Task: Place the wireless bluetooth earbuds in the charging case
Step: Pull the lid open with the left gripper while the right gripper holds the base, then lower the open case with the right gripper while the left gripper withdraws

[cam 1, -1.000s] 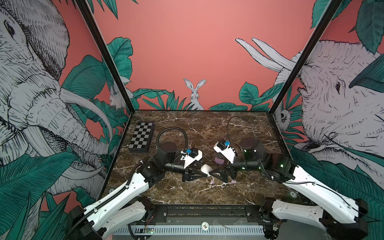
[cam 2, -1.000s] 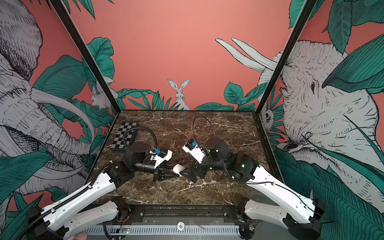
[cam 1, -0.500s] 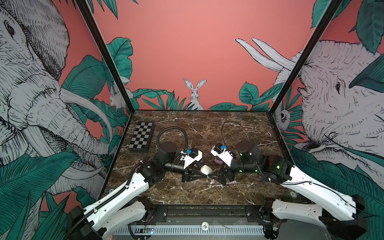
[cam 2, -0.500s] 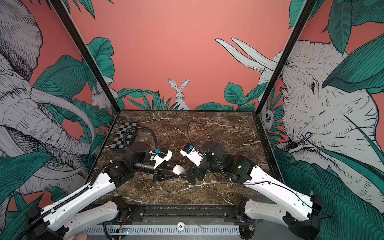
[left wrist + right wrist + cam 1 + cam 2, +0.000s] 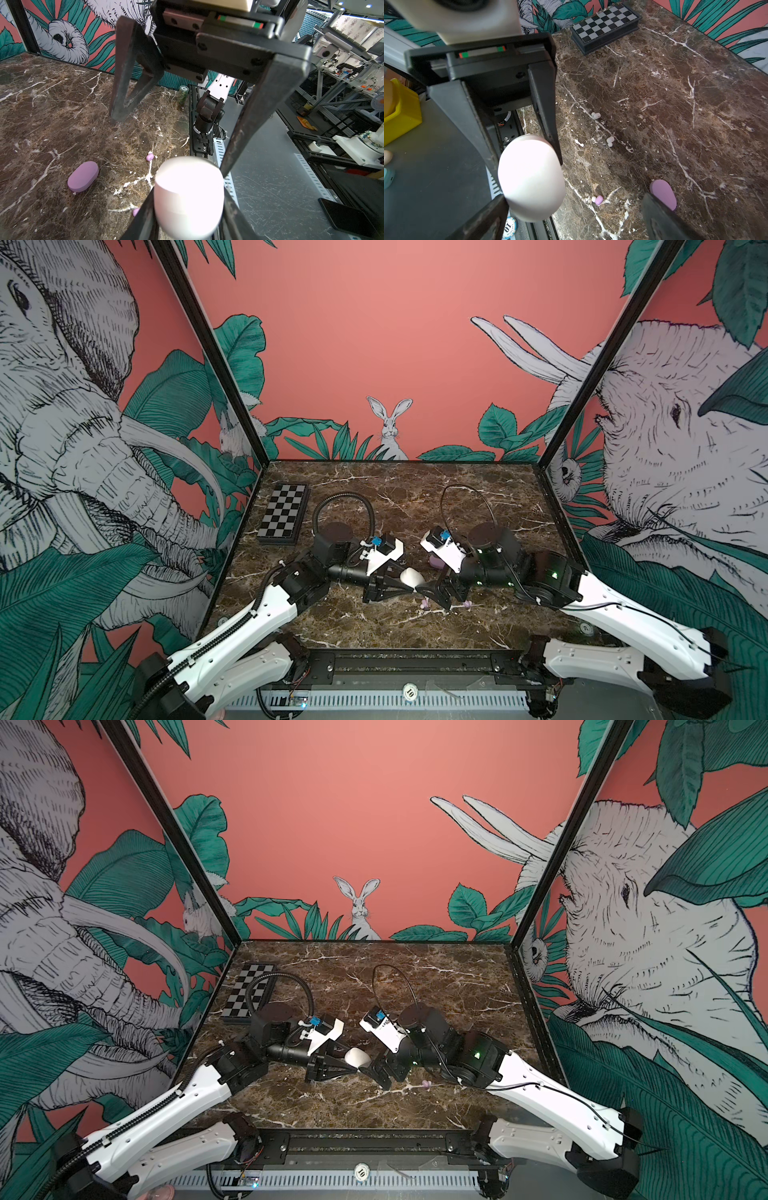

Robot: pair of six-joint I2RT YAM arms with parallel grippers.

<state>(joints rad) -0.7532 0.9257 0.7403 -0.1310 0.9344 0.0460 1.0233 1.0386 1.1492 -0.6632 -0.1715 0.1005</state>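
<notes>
white case clamped in the left gripper.

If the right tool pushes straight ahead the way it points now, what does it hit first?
Probably the white case held in the left tool: it sits just ahead of the right tool's open fingers. Exact gap unclear.

In a top view, the left gripper clasps a white case; the right gripper, jaws spread, sits just beside it; a lilac case peeks out behind; a lilac bud lies on the marble table before the grippers, a second lilac bud to its right; a chessboard lies far left.
</notes>
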